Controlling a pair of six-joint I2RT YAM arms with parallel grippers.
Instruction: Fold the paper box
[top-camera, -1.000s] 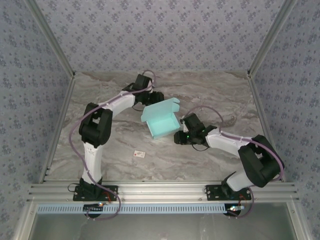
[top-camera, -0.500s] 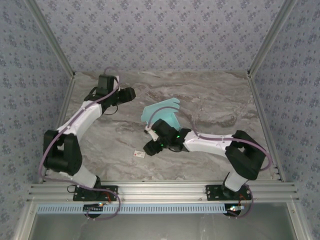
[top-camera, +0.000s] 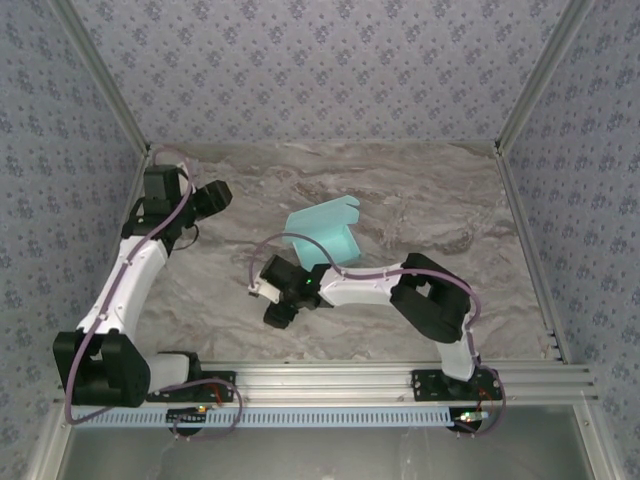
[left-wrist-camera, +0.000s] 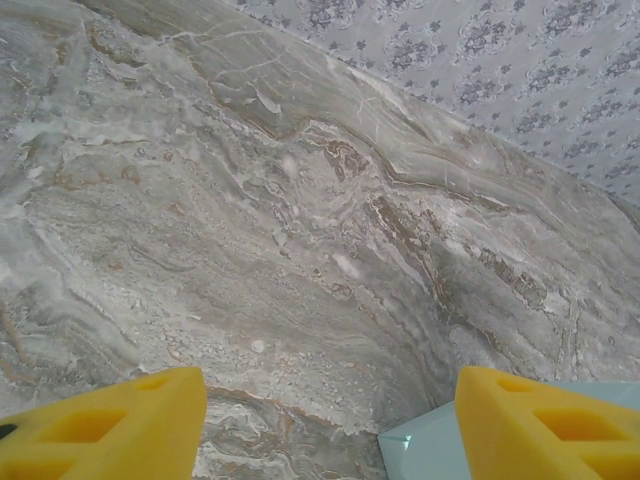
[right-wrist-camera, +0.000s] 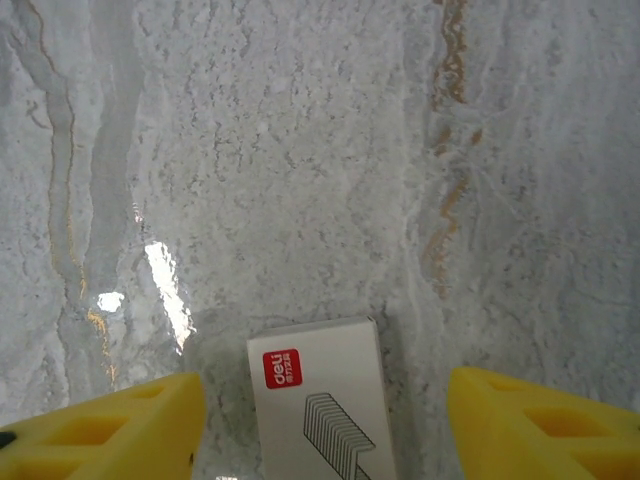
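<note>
The paper box (top-camera: 325, 236), light mint card partly folded with a scalloped flap at its far edge, rests on the marble table (top-camera: 420, 190) near the middle, and nothing holds it. My left gripper (top-camera: 217, 193) is off to its left, open, fingers wide apart. One corner of the mint card (left-wrist-camera: 430, 450) shows by the right finger (left-wrist-camera: 545, 420) in the left wrist view. My right gripper (top-camera: 264, 292) hangs low in front of the box, open (right-wrist-camera: 325, 400).
A small white staple packet with a red mark (right-wrist-camera: 320, 400) lies on the table between the right gripper's open fingers. Patterned walls and aluminium rails (top-camera: 320, 382) enclose the table. Bare marble lies to the right and the far side.
The left arm swung left, away from the box. The right gripper travelled left and nearer, from beside the box to over the white packet. The box stayed on the table.
</note>
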